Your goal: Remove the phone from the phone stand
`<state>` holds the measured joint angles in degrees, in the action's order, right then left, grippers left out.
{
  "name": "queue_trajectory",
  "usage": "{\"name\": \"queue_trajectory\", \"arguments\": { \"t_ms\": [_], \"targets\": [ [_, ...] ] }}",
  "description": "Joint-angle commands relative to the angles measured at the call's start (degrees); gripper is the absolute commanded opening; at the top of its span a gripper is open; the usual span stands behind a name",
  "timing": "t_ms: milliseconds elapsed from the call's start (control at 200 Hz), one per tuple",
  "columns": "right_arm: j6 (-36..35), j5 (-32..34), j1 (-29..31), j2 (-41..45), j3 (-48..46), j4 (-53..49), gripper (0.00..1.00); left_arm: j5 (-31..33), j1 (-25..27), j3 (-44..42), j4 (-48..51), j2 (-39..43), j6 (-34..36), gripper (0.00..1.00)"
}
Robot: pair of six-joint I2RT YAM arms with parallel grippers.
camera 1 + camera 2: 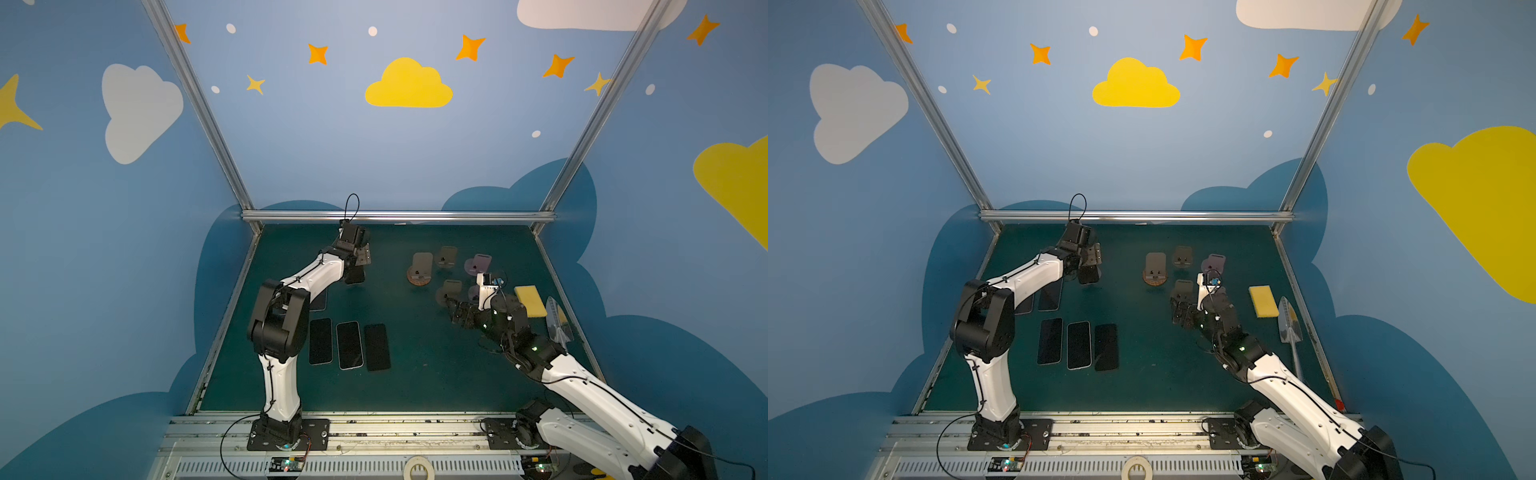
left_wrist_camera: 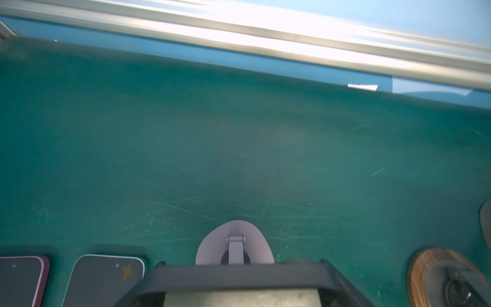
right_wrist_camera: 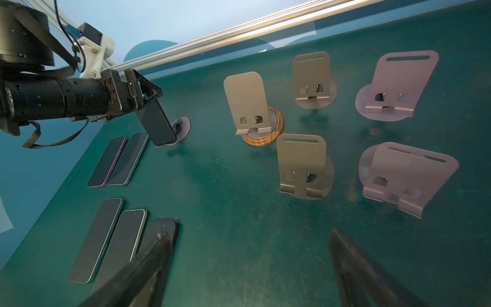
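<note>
- The bench [image 1: 415, 386] is the biggest thing here. I read the clock in a top view, with twelve at the far rail [image 1: 399, 216].
- Five flat phones [image 1: 349, 345] lie at about eight to nine o'clock from the middle of the bench. My left arm partly hides some of them in both top views.
- Five empty stands [image 3: 303, 164] are grouped at about one o'clock, near my right claw [image 3: 248, 234].
- The phone [image 3: 158, 121] of the task leans on its phone stand [image 3: 183, 125] at about ten o'clock, well apart from the empty stands.
- Its long axis runs steeply up. The lower end sits on the stand, and I judge the upper end leans back toward twelve.
- My left claw [image 3: 148, 102] sits on this upper end, narrowed across the phone's width. Its fingers seem to press the two long edges, so I judge that it holds the phone.
- My right claw is wide and holds nothing. It hangs at about three o'clock from the phone, well apart, so the left arm is the nearer one.
- I judge the coming move must pull the phone up along its long axis and off the stand.
</note>
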<state>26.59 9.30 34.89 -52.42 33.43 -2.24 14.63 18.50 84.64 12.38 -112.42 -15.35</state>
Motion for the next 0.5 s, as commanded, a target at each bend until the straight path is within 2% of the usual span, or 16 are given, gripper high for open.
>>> {"name": "queue_trajectory", "arguments": {
  "t_ms": [0,145,496],
  "targets": [
    [0.3,-0.5,-0.4,-0.4,-0.3,1.8,0.92,1.8,0.0,0.7,-1.4,-1.3,0.7,0.79],
    [0.3,-0.7,-0.5,-0.3,-0.4,1.8,0.92,2.1,0.0,-0.3,-2.3,-0.7,1.1,0.7],
    [0.7,-0.9,-0.6,0.5,-0.4,1.6,0.92,1.3,0.1,-2.5,-2.0,4.7,2.5,0.63]
  ]
}}
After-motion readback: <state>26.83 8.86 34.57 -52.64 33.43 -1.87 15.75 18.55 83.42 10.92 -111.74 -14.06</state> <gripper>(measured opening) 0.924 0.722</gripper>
